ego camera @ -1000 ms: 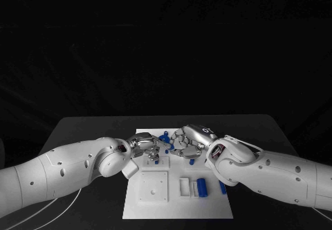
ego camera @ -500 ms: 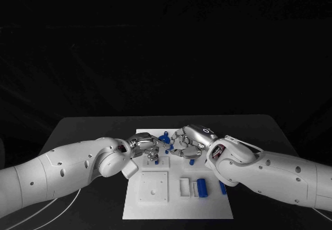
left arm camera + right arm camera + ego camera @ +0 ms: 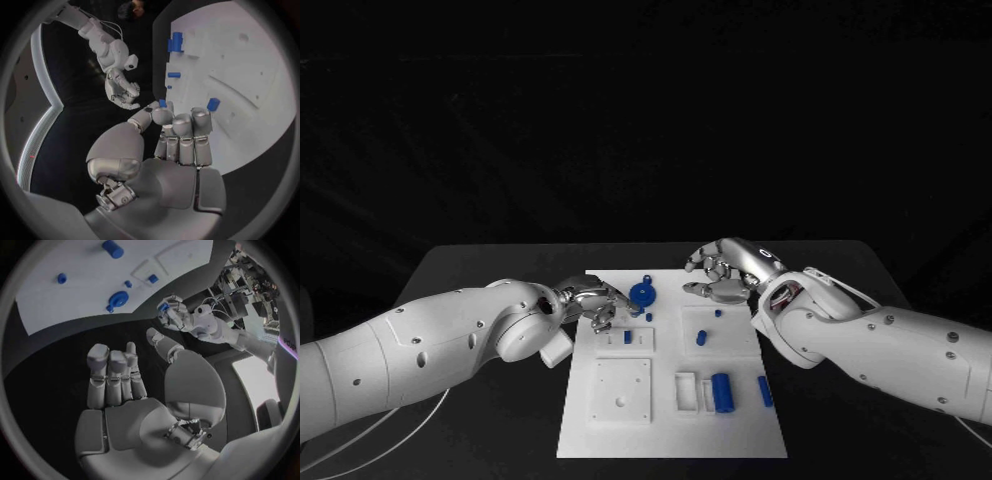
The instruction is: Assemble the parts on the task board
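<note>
The white task board (image 3: 733,420) lies in the middle of the table. My left hand (image 3: 596,305) hovers over its far left part with the fingers curled, and it pinches a small blue part (image 3: 162,103) at the fingertips; the right wrist view shows this hand (image 3: 172,307) too. My right hand (image 3: 726,272) hangs above the board's far right corner, fingers apart and holding nothing. A round blue part (image 3: 643,293) stands between the two hands. Small blue pieces (image 3: 627,337) (image 3: 701,338) sit in the white blocks nearer to me.
A blue cylinder (image 3: 720,390) and a blue bar (image 3: 764,390) lie near the board's right side beside a white slot block (image 3: 685,390). A square white plate (image 3: 620,388) is on the board's near left. Black table (image 3: 473,270) surrounds the board.
My right hand has moved away from the middle of the board to its far right corner. This uncovers the round blue part. My left hand has barely moved.
</note>
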Available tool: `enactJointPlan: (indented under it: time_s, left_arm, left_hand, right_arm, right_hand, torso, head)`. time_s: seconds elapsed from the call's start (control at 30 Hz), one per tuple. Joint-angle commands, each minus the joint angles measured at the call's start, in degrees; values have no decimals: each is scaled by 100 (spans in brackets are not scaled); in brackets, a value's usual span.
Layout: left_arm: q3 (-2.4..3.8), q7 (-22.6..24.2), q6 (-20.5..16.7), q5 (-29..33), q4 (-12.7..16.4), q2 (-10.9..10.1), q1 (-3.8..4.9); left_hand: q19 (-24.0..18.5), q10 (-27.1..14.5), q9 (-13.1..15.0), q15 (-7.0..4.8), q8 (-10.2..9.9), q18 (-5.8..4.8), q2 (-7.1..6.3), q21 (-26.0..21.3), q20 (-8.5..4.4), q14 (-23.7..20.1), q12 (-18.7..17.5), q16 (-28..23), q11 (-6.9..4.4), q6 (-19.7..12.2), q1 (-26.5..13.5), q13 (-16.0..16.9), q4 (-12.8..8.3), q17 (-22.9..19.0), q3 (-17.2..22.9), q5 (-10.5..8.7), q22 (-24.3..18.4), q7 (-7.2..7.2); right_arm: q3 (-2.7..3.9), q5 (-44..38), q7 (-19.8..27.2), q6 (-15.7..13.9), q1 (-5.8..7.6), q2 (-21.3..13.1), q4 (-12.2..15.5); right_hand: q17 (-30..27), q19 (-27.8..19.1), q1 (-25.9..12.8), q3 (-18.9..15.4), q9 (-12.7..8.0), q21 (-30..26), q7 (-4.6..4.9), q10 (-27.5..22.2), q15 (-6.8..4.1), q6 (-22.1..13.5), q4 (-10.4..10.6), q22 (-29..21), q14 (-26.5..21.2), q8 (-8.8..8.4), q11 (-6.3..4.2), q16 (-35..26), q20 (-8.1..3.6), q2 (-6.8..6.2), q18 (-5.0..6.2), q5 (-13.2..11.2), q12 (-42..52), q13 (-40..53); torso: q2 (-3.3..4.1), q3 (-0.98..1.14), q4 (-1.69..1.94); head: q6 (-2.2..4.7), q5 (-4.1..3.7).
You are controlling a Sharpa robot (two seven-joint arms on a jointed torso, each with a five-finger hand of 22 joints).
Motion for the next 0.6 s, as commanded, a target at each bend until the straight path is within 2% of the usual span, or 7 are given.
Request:
enactJointPlan:
  time_s: [0.03, 0.23, 0.27, 0.3, 0.4, 0.47, 0.6]
  left_arm:
    - [9, -788, 269, -661, 59, -42, 110]
    - [-12, -1355, 347, -1200, 106, -92, 307]
    - [-14, -1440, 323, -1283, 109, -87, 316]
    - [-17, -1520, 295, -1384, 110, -82, 318]
    - [-36, -1673, 258, -1615, 99, -42, 318]
    - [-121, -1767, 157, -2018, 127, -26, 318]
    - [-175, -1858, -74, -2360, 116, 25, 318]
  left_hand:
    - [38, 36, 1438, -112, 250, 25, -17, 28, -601, 50, -24, 29, -35, 399, -63, -16, 5, -6, 43, 17, 42, -268]
    - [102, 156, 1602, -146, 295, 33, -68, 54, -627, 135, -55, 53, -80, 475, -95, -98, -2, -18, 75, 131, 40, -312]
    - [124, 194, 1645, -157, 307, 33, -103, 63, -633, 168, -73, 61, -97, 512, -111, -133, -7, -22, 87, 335, 39, -326]
    - [140, 230, 1680, -165, 320, 35, -126, 70, -638, 197, -86, 70, -109, 551, -125, -166, -18, -25, 90, 426, 39, -344]
    - [175, 292, 1760, -187, 340, 41, -140, 89, -651, 261, -98, 95, -139, 623, -151, -233, -39, -28, 102, 569, 40, -373]
    - [197, 322, 1822, -198, 341, 43, -162, 105, -659, 296, -102, 113, -154, 658, -174, -292, -45, -29, 115, 742, 42, -390]
    - [232, 366, 1936, -214, 377, 50, -195, 134, -673, 349, -90, 164, -188, 756, -213, -395, -47, -20, 125, 898, 48, -425]
  right_arm:
    - [76, 544, 199, -117, 0, -53, -130]
    - [260, 701, 249, -143, 2, -87, -430]
    - [286, 705, 258, -147, 2, -86, -488]
    - [304, 709, 266, -159, 2, -85, -534]
    - [336, 767, 282, -164, 2, -79, -643]
    - [345, 774, 293, -168, 2, -71, -702]
    - [350, 777, 296, -160, 2, -67, -724]
  right_hand:
    - [-1, -25, 58, -3, -7, -39, 71, -28, 35, -113, 18, 53, -12, -18, 16, -28, -6, -16, 485, 30, -15, -8]
    - [-2, -28, 71, -5, -6, -46, 73, -30, 38, -110, 26, 53, -14, -17, 18, -33, -2, -8, 485, 64, -15, -11]
    - [-3, -29, 74, -5, -6, -47, 73, -30, 38, -109, 27, 53, -14, -16, 18, -34, -1, -7, 485, 71, -15, -12]
    - [-3, -30, 80, -6, -6, -49, 73, -31, 38, -108, 28, 53, -15, -16, 18, -36, 0, -5, 485, 87, -15, -13]
    - [-3, -31, 86, -10, -5, -52, 73, -32, 39, -106, 32, 54, -16, -16, 19, -38, 3, -4, 485, 114, -16, -16]
    - [-4, -32, 89, -14, -5, -54, 73, -34, 39, -105, 35, 55, -16, -16, 19, -40, 5, -3, 485, 137, -16, -18]
    - [-4, -34, 95, -25, -5, -59, 74, -35, 40, -104, 41, 57, -16, -17, 19, -43, 9, -3, 485, 193, -16, -22]
  torso:
    - [-14, 6, 3]
    - [-38, 19, 1]
    - [-47, 26, 1]
    - [-53, 31, 0]
    - [-67, 38, 1]
    - [-76, 40, -1]
    - [-82, 42, 3]
  head:
    - [-8, 22]
    - [-43, 82]
    - [-56, 91]
    - [-66, 102]
    - [-86, 121]
    - [-101, 145]
    - [-125, 156]
